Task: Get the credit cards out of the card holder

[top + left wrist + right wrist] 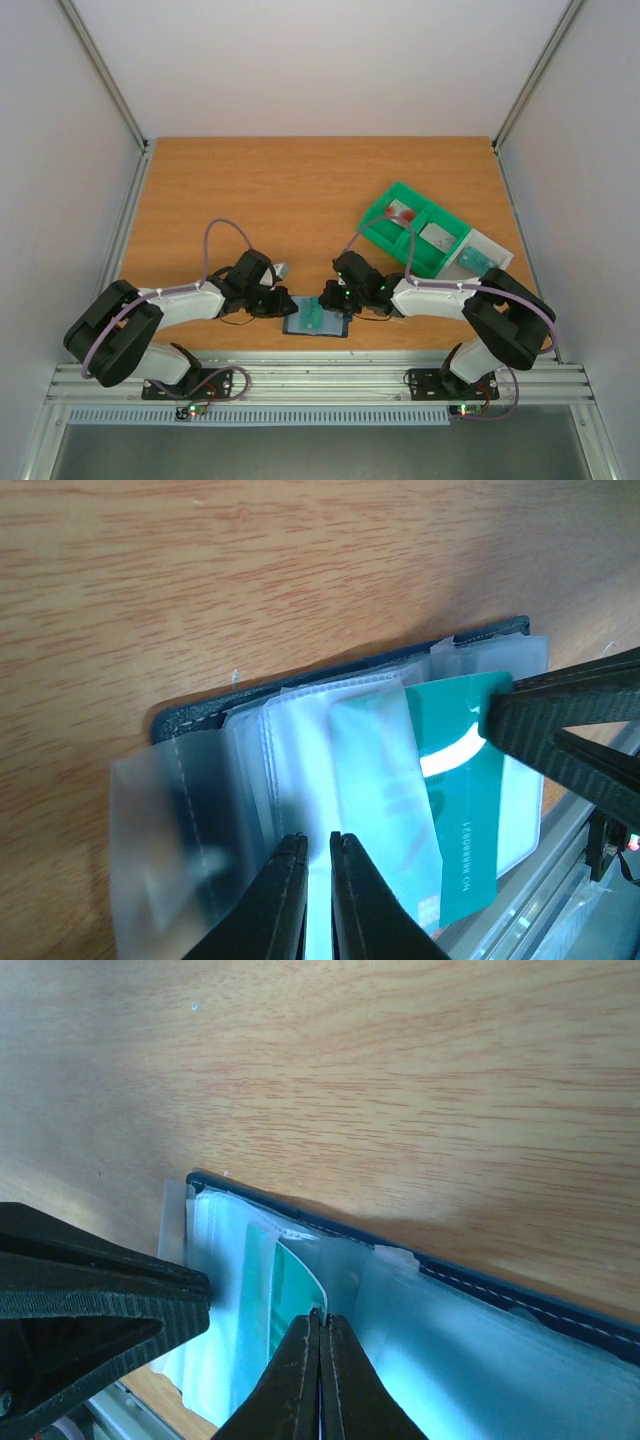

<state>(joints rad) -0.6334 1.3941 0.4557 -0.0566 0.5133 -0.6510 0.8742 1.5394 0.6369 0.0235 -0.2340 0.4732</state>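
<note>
Wooden desk [300, 190], near edge: open card holder [318, 323]. Left claw [318, 842] slightly open over clear sleeve [370, 770]; right claw [320, 1316] closed at teal card [460, 780].

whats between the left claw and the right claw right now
A teal card, partly out of the clear sleeves of the open card holder; left wrist view shows it, with the right claw at its corner.

White-and-black arms trailing lilac cables [212, 232]
Left arm [170, 305] and right arm [440, 297] are glowing with green lamps [338, 292]; left pincer [318, 865] and right pincer [320, 1318] are tapering into black ribbed fingers [90, 1295].
</note>
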